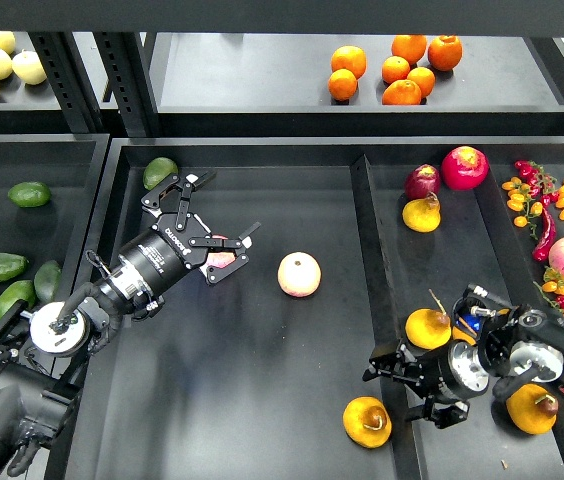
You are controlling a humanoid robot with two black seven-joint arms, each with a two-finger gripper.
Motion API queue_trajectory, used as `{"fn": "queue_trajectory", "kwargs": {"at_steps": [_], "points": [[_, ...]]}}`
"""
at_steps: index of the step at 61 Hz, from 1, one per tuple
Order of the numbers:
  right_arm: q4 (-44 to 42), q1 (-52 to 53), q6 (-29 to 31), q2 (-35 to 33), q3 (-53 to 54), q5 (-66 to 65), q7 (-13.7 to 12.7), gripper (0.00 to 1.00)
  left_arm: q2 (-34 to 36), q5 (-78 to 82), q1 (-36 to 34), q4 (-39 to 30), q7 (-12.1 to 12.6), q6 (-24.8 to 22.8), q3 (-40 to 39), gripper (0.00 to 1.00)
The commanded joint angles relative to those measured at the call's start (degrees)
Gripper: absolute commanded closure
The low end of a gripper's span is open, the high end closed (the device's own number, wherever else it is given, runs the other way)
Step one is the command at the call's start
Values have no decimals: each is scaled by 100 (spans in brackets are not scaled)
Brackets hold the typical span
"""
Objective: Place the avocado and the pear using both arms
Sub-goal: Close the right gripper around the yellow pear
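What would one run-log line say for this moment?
left gripper: open, over pink fruit | right gripper: open, empty, beside pear | avocado: untouched, tray corner

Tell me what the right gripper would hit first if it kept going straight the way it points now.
The right gripper points left, slightly downward in the head view, across the divider. The yellow-orange pear lies just below that line. It would probably graze that pear first, though depth is unclear and it may pass above it.
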Motion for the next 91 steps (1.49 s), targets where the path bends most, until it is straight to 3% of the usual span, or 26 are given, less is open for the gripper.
{"fn": "queue_trajectory", "kwargs": {"at_steps": [1, 23, 29, 43, 60, 78, 91], "points": [[-58, -19, 0, 99, 2, 0, 0, 2, 0, 0, 0, -9, 0, 0, 0, 2], [-85, -142, 0, 196, 2, -52, 0, 2, 0, 0, 0, -9, 0, 0, 0, 2], [-102, -151, 0, 196, 2, -114, 0, 7, 0, 0, 0, -9, 0, 0, 0, 2], [-208, -186, 0, 266, 81, -114, 0, 29, 0, 0, 0, -9, 0, 0, 0, 2], [-225, -212, 0, 328, 98, -96, 0, 41, 0, 0, 0, -18, 0, 0, 0, 2], [-313, -537, 0, 354, 493, -26, 0, 77, 0, 0, 0, -18, 0, 0, 0, 2], [-322, -537, 0, 345, 766, -26, 0, 87, 0, 0, 0, -9, 0, 0, 18, 2]]}}
